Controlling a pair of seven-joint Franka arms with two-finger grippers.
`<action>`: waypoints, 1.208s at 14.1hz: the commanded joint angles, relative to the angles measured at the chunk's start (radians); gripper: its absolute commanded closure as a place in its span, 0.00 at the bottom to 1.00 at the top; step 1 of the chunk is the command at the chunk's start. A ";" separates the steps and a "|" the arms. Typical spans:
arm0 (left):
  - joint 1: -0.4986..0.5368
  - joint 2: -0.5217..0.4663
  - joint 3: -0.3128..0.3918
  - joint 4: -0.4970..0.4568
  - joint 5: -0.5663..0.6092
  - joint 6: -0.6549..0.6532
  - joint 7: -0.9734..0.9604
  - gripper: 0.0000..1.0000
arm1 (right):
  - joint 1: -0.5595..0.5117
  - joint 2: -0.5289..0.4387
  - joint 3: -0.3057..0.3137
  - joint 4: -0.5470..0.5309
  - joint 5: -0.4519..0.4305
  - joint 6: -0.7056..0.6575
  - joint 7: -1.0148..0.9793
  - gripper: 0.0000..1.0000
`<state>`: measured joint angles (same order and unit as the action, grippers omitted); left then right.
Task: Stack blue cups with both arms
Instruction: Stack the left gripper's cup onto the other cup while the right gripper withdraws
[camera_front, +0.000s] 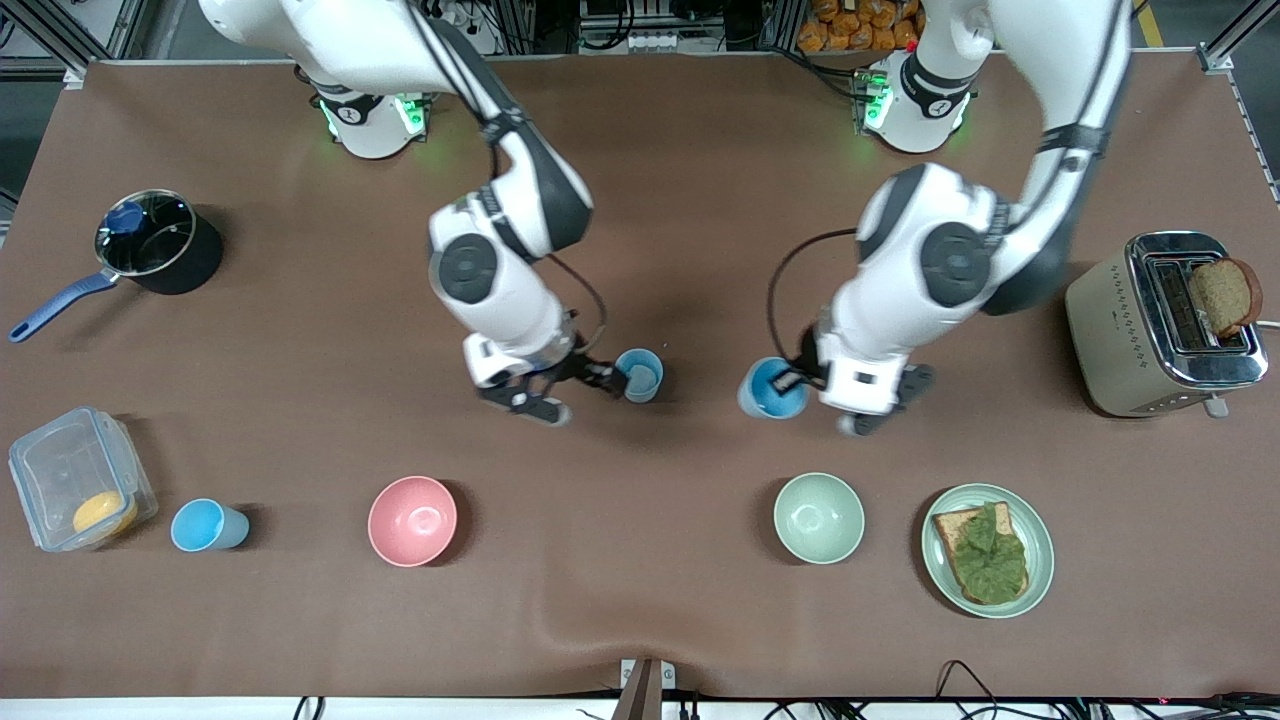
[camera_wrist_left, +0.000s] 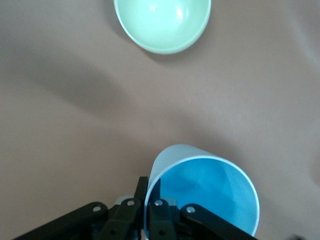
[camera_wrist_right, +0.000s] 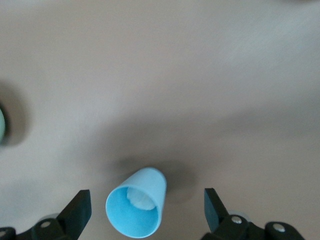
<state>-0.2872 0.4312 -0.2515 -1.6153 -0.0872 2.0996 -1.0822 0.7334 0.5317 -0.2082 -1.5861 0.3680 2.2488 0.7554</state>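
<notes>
So, left hand (camera_front: 868, 398) clamped on rim of blue cup (camera_front: 772, 388), mouth up. Right hand (camera_front: 575, 388) spread wide, second cup (camera_front: 640, 375) standing upright on surface (camera_front: 640, 620) between fingers, well apart from held one.

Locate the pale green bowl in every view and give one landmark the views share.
Front view: pale green bowl, between the pink bowl and the plate.
Left wrist view: at the picture's top edge.
Right wrist view: only a green sliver at the picture's edge, probably its rim.
Shared landmark: the brown table.
</notes>
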 joint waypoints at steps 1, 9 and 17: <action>-0.075 0.047 0.006 0.020 0.073 0.037 -0.100 1.00 | -0.011 -0.103 -0.087 -0.011 -0.001 -0.134 -0.124 0.00; -0.262 0.149 0.018 0.061 0.141 0.115 -0.229 1.00 | -0.008 -0.176 -0.500 0.187 -0.009 -0.742 -0.760 0.00; -0.279 0.242 0.021 0.130 0.175 0.140 -0.243 1.00 | 0.020 -0.226 -0.545 0.195 -0.136 -0.812 -0.849 0.00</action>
<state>-0.5518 0.6497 -0.2382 -1.5202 0.0576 2.2404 -1.2930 0.7463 0.3442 -0.7515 -1.3521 0.2488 1.4157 -0.0856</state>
